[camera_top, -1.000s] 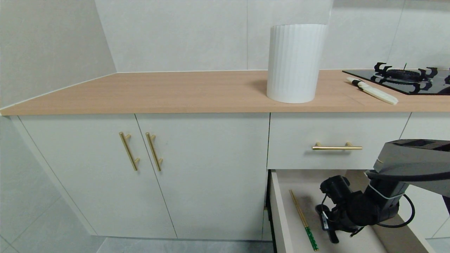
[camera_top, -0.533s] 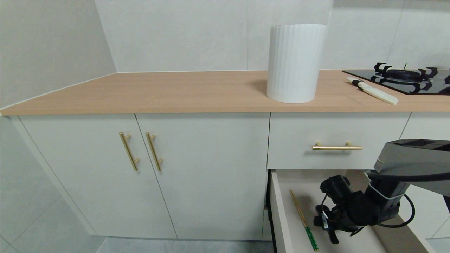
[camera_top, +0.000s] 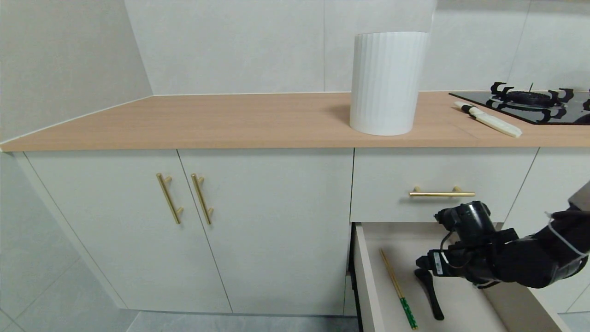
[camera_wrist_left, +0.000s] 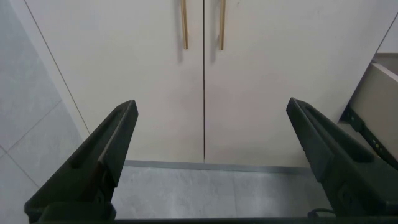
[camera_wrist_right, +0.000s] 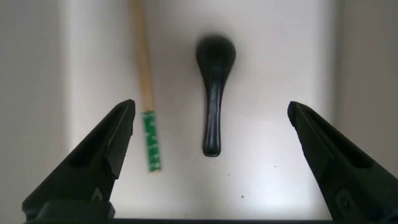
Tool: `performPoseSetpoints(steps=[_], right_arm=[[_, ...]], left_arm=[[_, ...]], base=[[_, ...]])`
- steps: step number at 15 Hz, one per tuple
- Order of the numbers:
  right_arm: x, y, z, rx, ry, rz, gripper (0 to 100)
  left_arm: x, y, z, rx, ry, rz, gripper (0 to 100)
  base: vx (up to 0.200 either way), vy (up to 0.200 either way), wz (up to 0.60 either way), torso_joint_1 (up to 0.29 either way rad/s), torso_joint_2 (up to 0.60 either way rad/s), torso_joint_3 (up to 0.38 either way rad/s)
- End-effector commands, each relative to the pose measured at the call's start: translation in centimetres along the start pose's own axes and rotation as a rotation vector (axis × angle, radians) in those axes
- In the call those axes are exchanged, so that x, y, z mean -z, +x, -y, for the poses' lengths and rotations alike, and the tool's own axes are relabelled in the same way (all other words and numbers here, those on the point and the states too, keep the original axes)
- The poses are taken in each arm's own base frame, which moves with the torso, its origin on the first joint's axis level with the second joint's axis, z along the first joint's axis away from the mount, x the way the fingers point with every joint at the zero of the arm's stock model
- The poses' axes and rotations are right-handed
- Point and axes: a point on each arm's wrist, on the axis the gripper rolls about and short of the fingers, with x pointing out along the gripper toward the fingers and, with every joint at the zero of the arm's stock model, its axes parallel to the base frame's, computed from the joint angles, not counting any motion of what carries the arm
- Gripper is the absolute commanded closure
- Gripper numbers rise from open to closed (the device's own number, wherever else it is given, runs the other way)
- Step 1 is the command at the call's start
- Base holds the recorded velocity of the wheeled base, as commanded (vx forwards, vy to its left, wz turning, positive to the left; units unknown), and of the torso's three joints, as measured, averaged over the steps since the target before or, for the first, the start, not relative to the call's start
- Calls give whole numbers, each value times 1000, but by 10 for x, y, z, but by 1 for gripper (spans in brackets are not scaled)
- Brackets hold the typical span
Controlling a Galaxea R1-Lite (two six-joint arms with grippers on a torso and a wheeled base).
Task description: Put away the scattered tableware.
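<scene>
Spoon (camera_wrist_right: 213,93): black, glossy, flat on the drawer (camera_top: 366,281) floor.
Chopsticks (camera_wrist_right: 146,93): pale wood, green ends, beside it.
Right gripper (camera_wrist_right: 210,121): spread wide above spoon.
Left gripper (camera_wrist_left: 211,115): spread, empty.

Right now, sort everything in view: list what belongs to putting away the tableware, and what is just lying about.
Job: black spoon and green-tipped bamboo chopsticks, both lying in the open white drawer; cream-coloured knife on the wooden countertop, probably next.
Lying about: tall white ribbed container; black gas hob; brass-handled cupboard doors.
</scene>
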Motion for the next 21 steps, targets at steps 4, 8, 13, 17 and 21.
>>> performPoseSetpoints(steps=[4,8,13,17,21], right_arm=[[-10,-60,2,-46,-48,114,0],[-10,-66,-1,-58,-55,128,0],[-9,-67,-3,-62,-64,125,0],[-7,-66,-3,-62,-65,120,0],[-6,-69,-4,-69,-71,120,0]], left_arm=[[0,0,0,-1,0,0,0],[0,0,0,0,-3,0,0],[0,0,0,0,-5,0,0],[0,0,0,-1,-5,0,0],[0,0,0,-1,-5,0,0]], base=[[0,0,0,0,0,0],[-50,0,0,-1,1,2],[-200,0,0,3,0,6],[-200,0,0,1,-1,2],[-50,0,0,-1,-1,-1]])
